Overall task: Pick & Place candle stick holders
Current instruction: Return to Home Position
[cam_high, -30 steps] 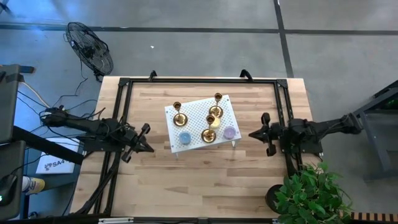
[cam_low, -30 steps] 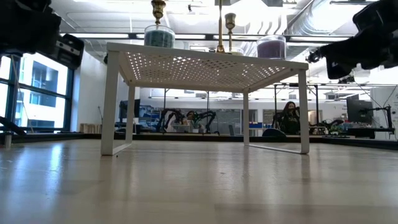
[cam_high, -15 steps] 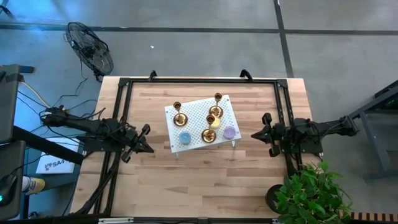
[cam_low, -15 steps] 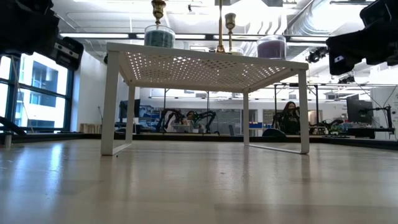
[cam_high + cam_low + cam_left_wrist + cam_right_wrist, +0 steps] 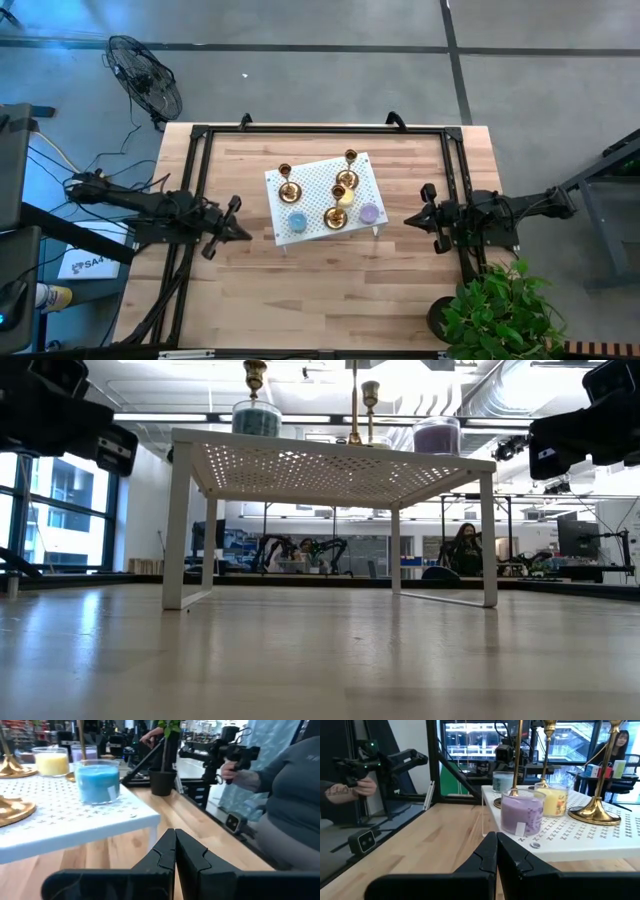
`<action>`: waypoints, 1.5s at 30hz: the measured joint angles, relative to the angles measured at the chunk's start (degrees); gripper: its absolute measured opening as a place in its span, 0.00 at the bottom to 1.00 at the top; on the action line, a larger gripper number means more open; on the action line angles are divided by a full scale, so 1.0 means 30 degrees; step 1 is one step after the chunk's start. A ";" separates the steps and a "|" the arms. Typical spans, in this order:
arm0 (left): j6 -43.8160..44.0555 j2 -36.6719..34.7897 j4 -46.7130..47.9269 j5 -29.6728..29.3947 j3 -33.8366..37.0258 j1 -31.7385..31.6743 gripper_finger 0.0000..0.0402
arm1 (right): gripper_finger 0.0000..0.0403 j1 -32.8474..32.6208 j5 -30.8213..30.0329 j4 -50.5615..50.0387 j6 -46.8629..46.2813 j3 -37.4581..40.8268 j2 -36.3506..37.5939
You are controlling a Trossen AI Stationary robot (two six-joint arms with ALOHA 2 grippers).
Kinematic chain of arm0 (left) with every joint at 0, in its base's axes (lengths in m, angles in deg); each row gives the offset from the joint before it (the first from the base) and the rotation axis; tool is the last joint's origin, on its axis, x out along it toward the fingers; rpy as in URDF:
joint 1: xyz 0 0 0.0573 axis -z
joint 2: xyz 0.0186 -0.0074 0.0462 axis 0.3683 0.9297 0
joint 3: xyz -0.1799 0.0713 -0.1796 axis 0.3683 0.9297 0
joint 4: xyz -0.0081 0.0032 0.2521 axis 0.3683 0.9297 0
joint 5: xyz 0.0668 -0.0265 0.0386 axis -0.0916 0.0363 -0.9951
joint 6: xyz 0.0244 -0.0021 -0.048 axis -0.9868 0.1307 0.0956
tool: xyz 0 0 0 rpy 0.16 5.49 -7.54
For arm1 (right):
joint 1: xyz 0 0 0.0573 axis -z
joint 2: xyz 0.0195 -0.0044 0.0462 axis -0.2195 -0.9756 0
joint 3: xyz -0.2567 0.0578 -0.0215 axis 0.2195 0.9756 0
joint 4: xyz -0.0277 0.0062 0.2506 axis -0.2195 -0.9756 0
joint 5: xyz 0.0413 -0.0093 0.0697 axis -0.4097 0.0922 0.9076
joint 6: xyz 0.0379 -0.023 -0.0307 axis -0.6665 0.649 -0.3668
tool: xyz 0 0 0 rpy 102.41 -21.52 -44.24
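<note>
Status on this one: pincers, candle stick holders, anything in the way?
Left pincer shut, empty, left of shelf. Right pincer shut, empty, right of shelf. Three candle stick holders upright on shelf. Three candles crowd them.

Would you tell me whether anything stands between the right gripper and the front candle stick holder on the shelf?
Yes. The purple candle stands on the shelf near its right edge, directly between the right gripper and the front candle stick holder. The gripper hangs beside the shelf, apart from it, fingers shut.
</note>
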 joint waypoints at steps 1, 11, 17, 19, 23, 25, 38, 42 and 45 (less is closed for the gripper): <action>-0.0021 0.0014 0.0100 0.0060 0.0000 -0.0193 0.00 | 0.00 0.0000 0.0006 -0.0001 0.0041 0.0000 0.0000; 0.1802 -0.0051 0.0876 0.6231 0.0000 -0.5489 0.00 | 0.00 0.0000 0.0239 -0.0066 -0.0199 0.0000 0.0000; 0.5837 -0.0204 0.0670 0.3402 0.0000 -0.7144 0.00 | 0.00 -0.0004 0.0388 -0.0086 -0.0715 0.0000 0.0000; 0.6179 -0.0190 0.0693 0.1117 0.0000 -0.7144 0.00 | 0.00 0.0000 0.0399 -0.0087 -0.0730 0.0000 0.0000; 0.6151 -0.0157 0.0898 -0.2195 0.0000 -0.7025 0.00 | 0.00 0.0000 0.0411 -0.0087 -0.0712 0.0000 -0.0012; 0.5792 -0.0161 0.0746 -0.2640 -0.0007 -0.6579 0.00 | 0.00 -0.0007 0.0488 -0.0087 -0.0788 0.0000 -0.0122; 0.3720 -0.0400 -0.0509 -0.5783 -0.0047 -0.1528 0.00 | 0.00 -0.0022 0.0895 -0.0073 -0.1687 0.0000 -0.0860; 0.3723 -0.1027 0.2096 -0.6223 -0.0539 -0.1389 0.00 | 0.00 -0.0015 0.0902 -0.0066 -0.1732 0.0000 -0.0860; 0.3175 -0.2067 0.2919 -0.6180 -0.1020 -0.1389 0.00 | 0.00 -0.0020 0.0902 -0.0063 -0.1741 0.0000 -0.0860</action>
